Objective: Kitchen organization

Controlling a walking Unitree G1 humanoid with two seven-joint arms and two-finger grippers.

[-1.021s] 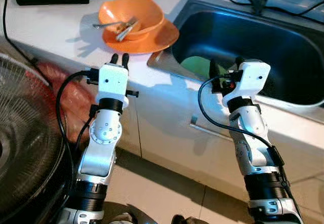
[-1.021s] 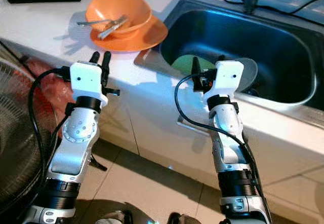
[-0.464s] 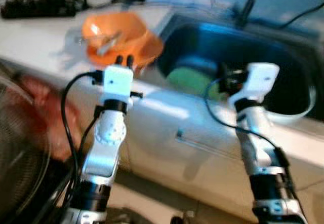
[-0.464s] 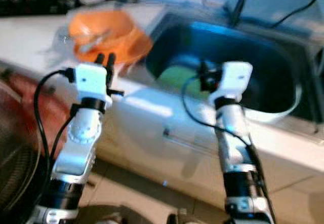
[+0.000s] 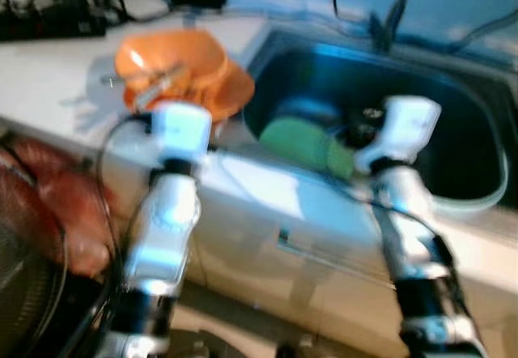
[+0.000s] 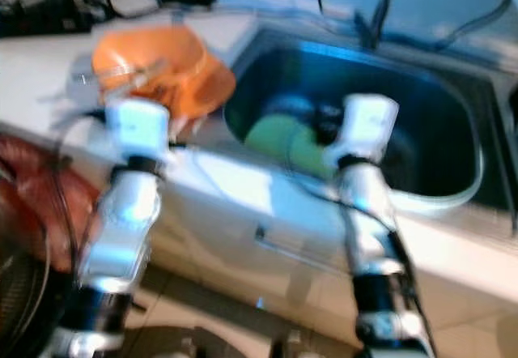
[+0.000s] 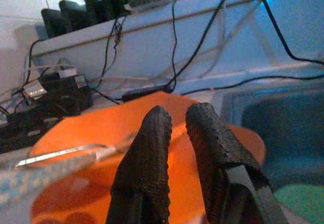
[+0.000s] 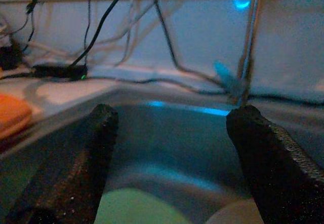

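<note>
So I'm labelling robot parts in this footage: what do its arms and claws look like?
Both arms are silver metal with a white boxy wrist housing, black joint collars and a looping black cable. The left claw and right claw each have two long black fingers with a finely textured, rubbery surface.

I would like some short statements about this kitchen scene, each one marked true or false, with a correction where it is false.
1. The orange bowl stands on the counter, beside the sink. True.
2. The right end effector is shut on a green plate. False: its fingers are wide apart and hold nothing.
3. The left end effector has its fingers close together, pointing toward the bowl. True.
4. The green plate lies on the floor. False: it is inside the sink.
5. Metal utensils rest in the orange bowl. True.
</note>
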